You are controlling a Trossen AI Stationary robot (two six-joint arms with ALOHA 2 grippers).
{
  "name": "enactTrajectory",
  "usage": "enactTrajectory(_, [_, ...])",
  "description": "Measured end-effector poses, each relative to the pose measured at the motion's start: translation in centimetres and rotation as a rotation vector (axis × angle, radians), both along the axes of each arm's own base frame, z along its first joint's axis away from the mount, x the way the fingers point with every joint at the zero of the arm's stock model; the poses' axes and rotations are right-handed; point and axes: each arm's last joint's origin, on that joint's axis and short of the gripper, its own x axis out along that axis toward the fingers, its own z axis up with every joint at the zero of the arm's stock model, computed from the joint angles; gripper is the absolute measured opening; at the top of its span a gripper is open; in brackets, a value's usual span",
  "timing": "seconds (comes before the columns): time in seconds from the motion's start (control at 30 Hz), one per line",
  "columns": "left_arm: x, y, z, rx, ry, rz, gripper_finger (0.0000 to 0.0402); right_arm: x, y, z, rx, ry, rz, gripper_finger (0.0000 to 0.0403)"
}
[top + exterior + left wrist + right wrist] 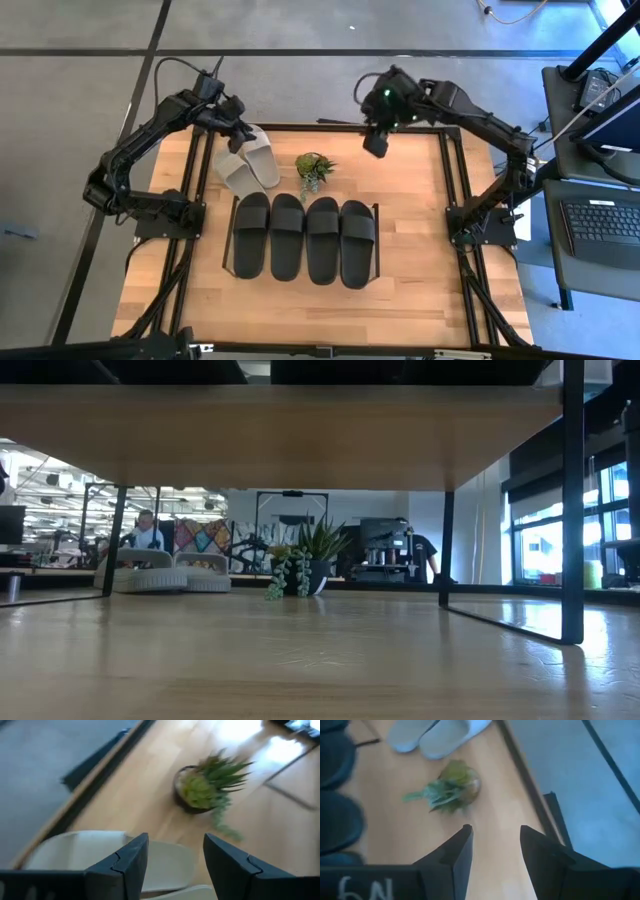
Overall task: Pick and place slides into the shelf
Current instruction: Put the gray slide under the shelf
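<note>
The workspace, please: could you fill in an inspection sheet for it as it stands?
Surface: wooden table, bare at right.
Job's things: four black slides side by side on the shelf; two grey slides off it, near the far left corner.
Clutter: potted plant between the grey slides and the right gripper.
Grippers: left gripper open, above the grey slides, empty; right gripper open, at the far edge, empty.
Cables: wiring on both arms; one on the floor.
Surroundings: keyboard at right; people beyond the table.
</note>
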Motion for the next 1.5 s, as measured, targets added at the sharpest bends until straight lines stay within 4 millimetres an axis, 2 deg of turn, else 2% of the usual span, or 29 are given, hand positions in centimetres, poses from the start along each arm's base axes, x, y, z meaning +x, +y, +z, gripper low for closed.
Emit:
enactTrajectory(0.2, [1.2,-0.3,0.0,0.205,0.202,0.025,0.0182,-2.7,-4.6,-1.4,-0.052,-0.074,-0.065,0.0165])
enactTrajectory(0.37, [2.9,-1.6,-0.2,0.350,0.379,0.000,0.0182,-4.7,-7.6,-2.0,-0.113,-0.134,-0.152,0.0165])
enactTrajectory(0.57, [4.6,-2.3,-1.0,0.317,0.410,-0.002,0.0182,-6.3,-9.9,-2.2,-0.115,-0.175,-0.161,0.0165])
enactTrajectory(0.73, [5.3,-1.7,-3.0,0.215,0.474,-0.063,0.0182,-7.0,-11.0,-1.8,-0.172,-0.192,-0.156,0.0165])
enactTrajectory(0.97, [6.3,-0.7,-5.2,0.213,0.579,-0.162,0.0182,-7.6,-11.6,-1.7,-0.197,-0.194,-0.170,0.0165])
enactTrajectory(1.33, [7.4,0.3,-7.9,0.192,0.716,-0.166,0.0182,-7.7,-11.7,-1.6,-0.227,-0.186,-0.151,0.0165])
enactTrajectory(1.5, [7.8,0.6,-8.8,0.237,0.826,-0.137,0.0182,-7.6,-11.9,-1.4,-0.256,-0.199,-0.143,0.0165])
